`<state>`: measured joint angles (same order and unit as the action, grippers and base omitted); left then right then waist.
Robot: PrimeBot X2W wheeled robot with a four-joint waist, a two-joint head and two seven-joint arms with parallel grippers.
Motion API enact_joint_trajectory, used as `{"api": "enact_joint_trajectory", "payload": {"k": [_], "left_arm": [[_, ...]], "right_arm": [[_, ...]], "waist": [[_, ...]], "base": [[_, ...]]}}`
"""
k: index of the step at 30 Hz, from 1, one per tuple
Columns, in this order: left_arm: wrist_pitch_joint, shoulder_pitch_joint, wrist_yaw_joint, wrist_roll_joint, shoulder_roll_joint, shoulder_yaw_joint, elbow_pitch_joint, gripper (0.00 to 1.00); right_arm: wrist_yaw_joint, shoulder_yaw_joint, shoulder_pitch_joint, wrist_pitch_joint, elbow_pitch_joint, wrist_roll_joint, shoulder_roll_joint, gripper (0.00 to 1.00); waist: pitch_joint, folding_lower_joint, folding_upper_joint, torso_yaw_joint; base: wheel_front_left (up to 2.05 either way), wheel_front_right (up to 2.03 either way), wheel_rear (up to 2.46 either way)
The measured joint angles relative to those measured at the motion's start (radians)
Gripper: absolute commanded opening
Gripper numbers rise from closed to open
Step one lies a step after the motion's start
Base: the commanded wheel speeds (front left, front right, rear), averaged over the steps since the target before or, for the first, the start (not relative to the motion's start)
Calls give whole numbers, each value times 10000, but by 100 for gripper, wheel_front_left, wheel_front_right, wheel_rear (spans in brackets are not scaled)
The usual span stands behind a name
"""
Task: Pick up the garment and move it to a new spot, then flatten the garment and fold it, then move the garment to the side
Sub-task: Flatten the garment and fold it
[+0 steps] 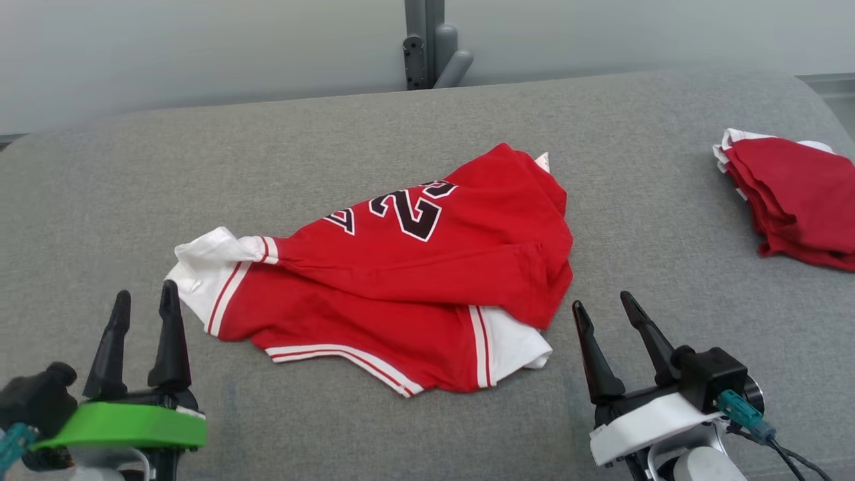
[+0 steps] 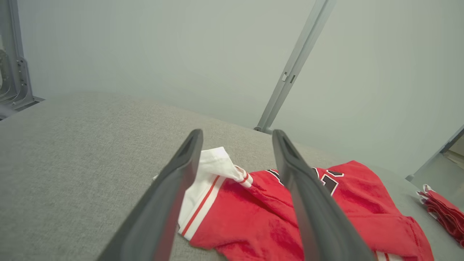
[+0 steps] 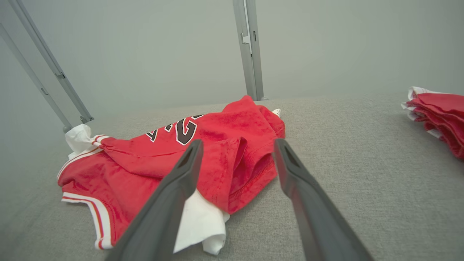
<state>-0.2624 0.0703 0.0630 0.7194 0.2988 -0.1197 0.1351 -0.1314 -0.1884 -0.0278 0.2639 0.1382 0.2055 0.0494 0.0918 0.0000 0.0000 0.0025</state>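
Since the red garment (image 1: 414, 280) lies bunched at the middle of the grey surface (image 1: 133, 187), with the left gripper (image 1: 145, 289) and right gripper (image 1: 600, 299) both spread apart and empty near its edge, a pinch may catch several overlapped layers. It would then lift tangled, hindering flattening.

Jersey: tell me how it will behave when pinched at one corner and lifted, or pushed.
Probably floppy: the jersey lies crumpled in soft folds, so it should sag and drape from any pinch. Likely light, since its layers look like thin cloth. Pushed, it would likely bunch rather than slide, since the grey surface looks coarse-woven.
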Motion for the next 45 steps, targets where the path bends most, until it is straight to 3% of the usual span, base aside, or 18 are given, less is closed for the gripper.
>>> {"api": "enact_joint_trajectory", "payload": {"k": [8, 13, 20, 30, 32, 33, 34, 37, 39, 40, 41, 42, 45], "left_arm": [[2, -1134, 481, -2437, -1778, 744, -918, 100], [2, -1356, 633, -3371, -2184, 351, -943, 100], [0, -1410, 656, -3670, -2349, -69, -905, 100], [2, -1417, 658, -3701, -2364, -134, -811, 100], [0, -1424, 658, -3708, -2366, -155, -798, 100], [0, -1429, 658, -3728, -2370, -161, -790, 100], [2, -1434, 658, -3758, -2374, -163, -786, 100], [0, -1460, 658, -3802, -2385, -161, -784, 100], [0, -1462, 658, -3806, -2393, -157, -796, 100], [0, -1462, 658, -3814, -2397, -157, -802, 100], [0, -1462, 658, -3816, -2401, -153, -805, 100], [0, -1463, 658, -3816, -2403, -151, -807, 100], [0, -1462, 658, -3816, -2416, -144, -809, 100]], "right_arm": [[0, 19, -1024, 0, 1703, 713, 4, 100], [0, -119, -2363, 0, 3864, 1609, 4, 100], [0, -589, -4361, -800, 6347, 2242, 136, 100], [2, -395, -5419, -1243, 8151, 2169, 169, 100], [2, -374, -5526, -1448, 8404, 2186, 136, 87], [2, -362, -5545, -1457, 8498, 2194, 121, 90], [2, -339, -5577, -1501, 8635, 2165, 105, 100], [0, -268, -5674, -1509, 8911, 1975, 86, 100], [2, -255, -5731, -1507, 8970, 1973, 79, 82], [2, -282, -5740, -1478, 8984, 1969, 69, 38], [2, -330, -5746, -1471, 8991, 1967, 59, 30], [2, -362, -5752, -1411, 8989, 1967, 36, 4], [2, -474, -5819, -1388, 8984, 1996, 25, 0]], "waist": [[-128, 0, 0, 525], [-249, 0, 0, 881], [-390, 0, 0, 1392], [-425, 0, 0, 1734], [-457, 0, 0, 1742], [-475, 0, 0, 1740], [-495, 0, 0, 1733], [-529, 0, 0, 1688], [-532, 0, 0, 1647], [-531, 0, 0, 1624], [-530, 0, 0, 1603], [-527, 0, 0, 1581], [-516, 0, 0, 1525]], "base": [[0, 0, 0], [0, 0, 0], [0, 0, 0], [0, 0, 0], [0, 0, 0], [0, 0, 0], [0, 0, 0], [0, 0, 0], [0, 0, 0], [0, 0, 0], [0, 0, 0], [0, 0, 0], [0, 0, 0]]}}
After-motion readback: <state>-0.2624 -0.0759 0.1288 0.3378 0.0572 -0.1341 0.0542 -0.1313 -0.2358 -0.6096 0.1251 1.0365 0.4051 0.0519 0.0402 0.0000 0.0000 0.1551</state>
